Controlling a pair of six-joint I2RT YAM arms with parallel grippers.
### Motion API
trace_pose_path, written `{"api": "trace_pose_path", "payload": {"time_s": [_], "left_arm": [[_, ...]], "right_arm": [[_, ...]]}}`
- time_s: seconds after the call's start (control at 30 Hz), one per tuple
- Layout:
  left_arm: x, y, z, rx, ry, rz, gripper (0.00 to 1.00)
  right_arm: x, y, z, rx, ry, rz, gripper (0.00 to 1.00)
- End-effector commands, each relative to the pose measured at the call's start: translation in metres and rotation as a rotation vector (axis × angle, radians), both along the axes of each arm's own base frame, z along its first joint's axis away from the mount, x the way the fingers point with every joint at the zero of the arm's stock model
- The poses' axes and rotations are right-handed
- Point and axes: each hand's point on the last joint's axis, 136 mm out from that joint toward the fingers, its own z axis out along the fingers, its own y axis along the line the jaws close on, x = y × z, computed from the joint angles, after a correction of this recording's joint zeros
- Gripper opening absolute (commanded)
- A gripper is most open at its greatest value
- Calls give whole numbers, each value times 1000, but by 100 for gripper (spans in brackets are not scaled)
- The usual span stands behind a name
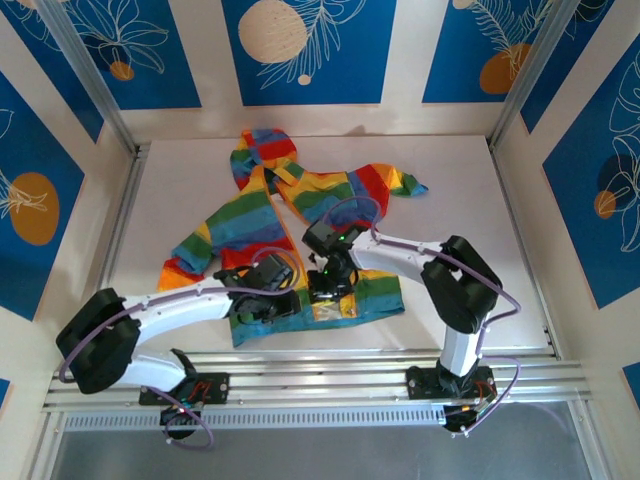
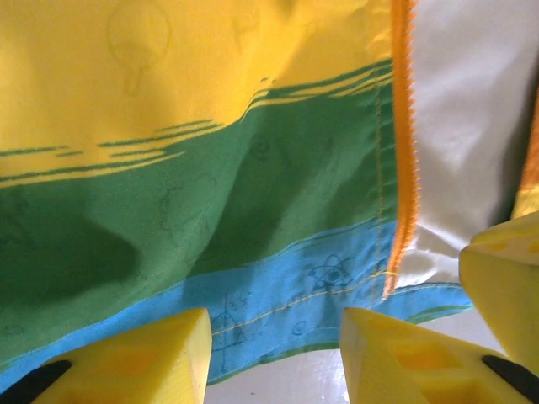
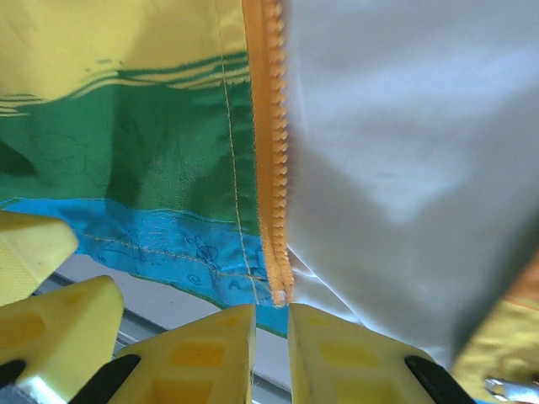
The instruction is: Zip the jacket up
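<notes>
From above, the jacket [image 1: 250, 225] lay flat at the middle of the table [image 1: 470, 220], with the left gripper [image 1: 280, 298] and right gripper [image 1: 330, 285] at its lower hem.

In the left wrist view, the left gripper [image 2: 274, 341] had its fingers apart at the bottom edge, over the blue hem and left of the orange zipper [image 2: 406, 151].

In the right wrist view, the right gripper [image 3: 271, 332] had its fingers nearly together at bottom centre. The zipper [image 3: 269, 151] ended at their slit; whether they pinched it could not be told.

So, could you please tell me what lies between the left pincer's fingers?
The jacket's blue hem stripe, with bare white table below it, seen in the left wrist view.
</notes>
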Motion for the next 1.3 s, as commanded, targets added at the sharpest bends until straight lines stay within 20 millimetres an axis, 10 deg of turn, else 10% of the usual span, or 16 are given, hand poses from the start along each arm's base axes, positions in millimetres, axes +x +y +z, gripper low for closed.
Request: {"api": "trace_pose_path", "payload": {"time_s": [0.0, 0.7, 1.27], "left_arm": [[-5, -2, -9, -27, 34, 5, 43], [-18, 3, -35, -35, 97, 26, 43], [-17, 9, -26, -16, 73, 13, 43]], "right_arm": [[-5, 10, -5, 24, 43, -38, 19], [-11, 15, -32, 2, 83, -22, 39], [0, 25, 6, 12, -3, 23, 10]]}}
